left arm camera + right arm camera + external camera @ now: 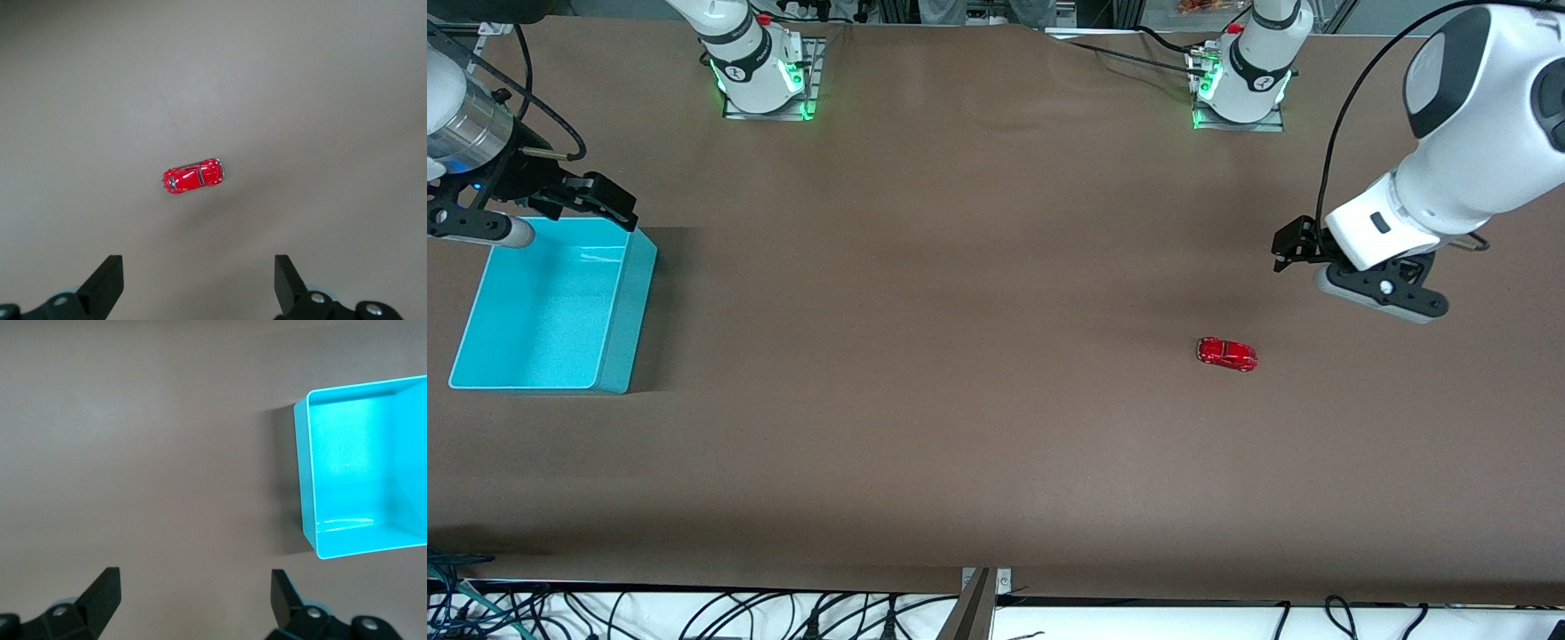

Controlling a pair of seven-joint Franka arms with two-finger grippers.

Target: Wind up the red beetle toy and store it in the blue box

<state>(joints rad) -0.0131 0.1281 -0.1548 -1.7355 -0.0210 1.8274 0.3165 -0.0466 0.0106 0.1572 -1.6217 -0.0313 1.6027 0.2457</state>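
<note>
The red beetle toy [1227,354] stands alone on the brown table toward the left arm's end. It also shows in the left wrist view [194,176]. My left gripper [1295,244] hangs open and empty in the air over bare table beside the toy [198,283]. The blue box [628,311] sits at the right arm's end, open-topped and empty. My right gripper [599,201] hangs open and empty by the box's rim, over bare table [193,597], with the box's wall [303,480] off to one side.
The brown table [960,356] stretches wide between toy and box. The two arm bases [760,67] [1240,76] stand along the table's edge farthest from the front camera. Cables [827,618] hang below the nearest edge.
</note>
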